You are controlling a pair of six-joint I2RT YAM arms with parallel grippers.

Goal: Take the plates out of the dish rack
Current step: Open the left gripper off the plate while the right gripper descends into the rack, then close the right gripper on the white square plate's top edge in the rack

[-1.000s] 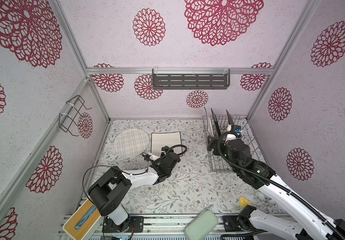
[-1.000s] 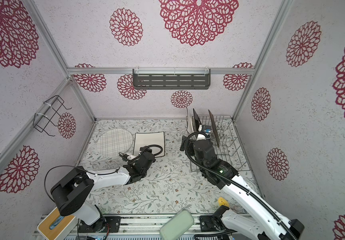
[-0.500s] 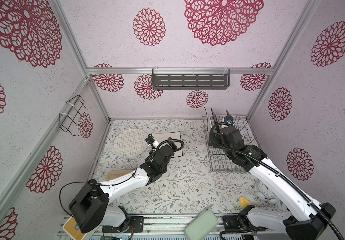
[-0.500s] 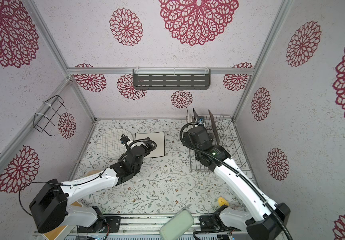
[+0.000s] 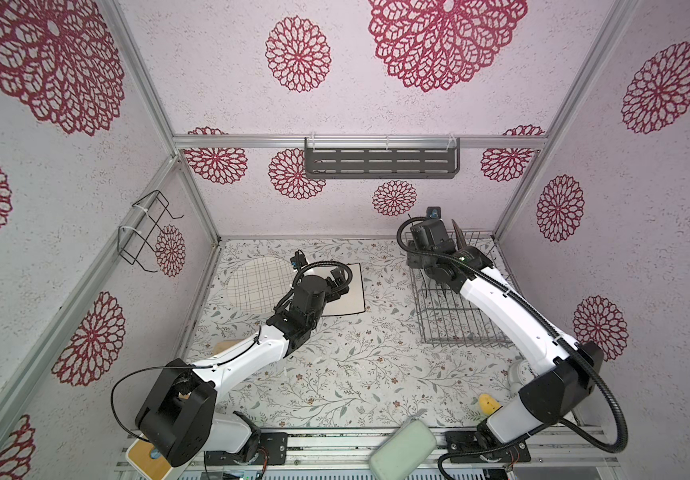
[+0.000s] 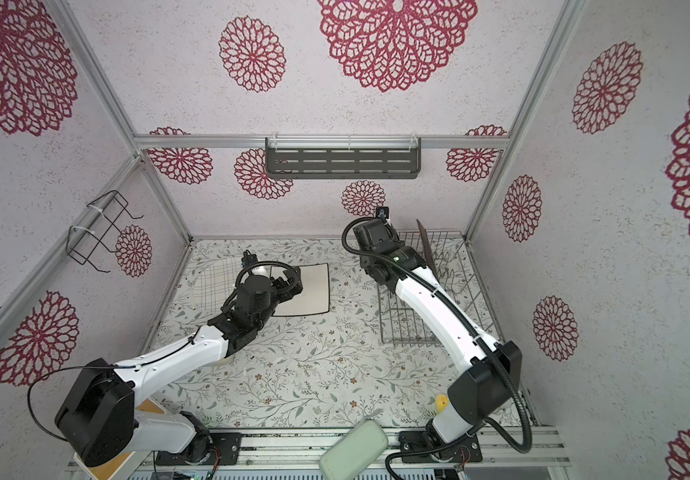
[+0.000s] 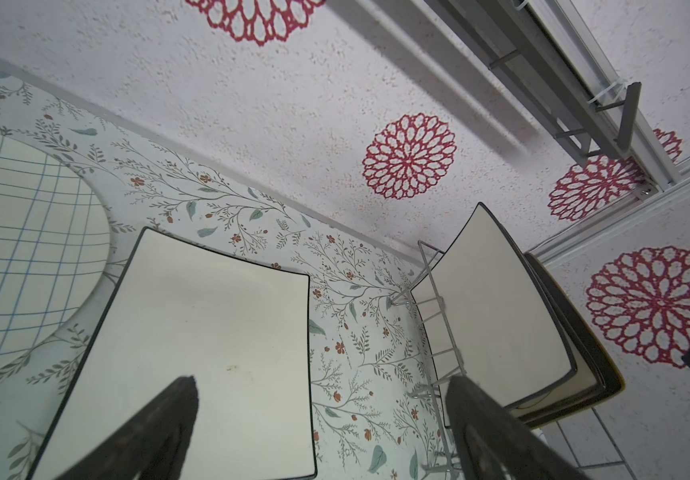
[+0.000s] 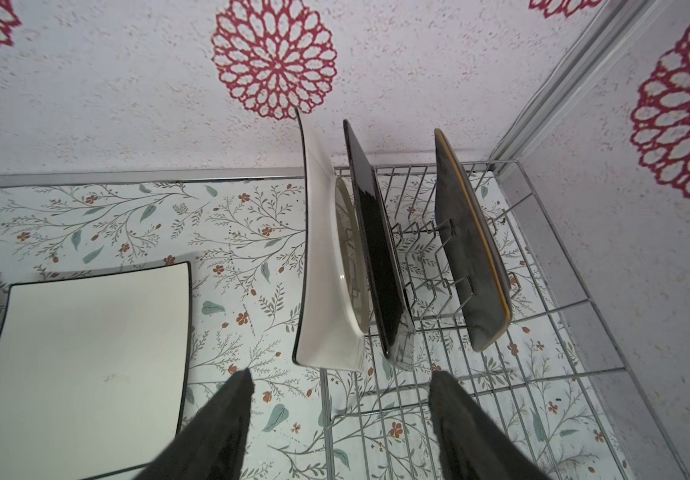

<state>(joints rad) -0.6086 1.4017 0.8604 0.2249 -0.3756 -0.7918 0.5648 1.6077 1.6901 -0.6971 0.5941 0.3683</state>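
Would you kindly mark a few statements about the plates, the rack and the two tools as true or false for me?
1. Four plates stand on edge in the dish rack: a white plate, a round pale plate, a black plate and a dark yellow-edged plate. True.
2. The round grid plate lies flat on the table, outside the rack. True.
3. The right tool is clamped on the black plate. False: its jaws are open and hold nothing.
4. The left tool is shut. False: its jaws are open, over the flat square plate.
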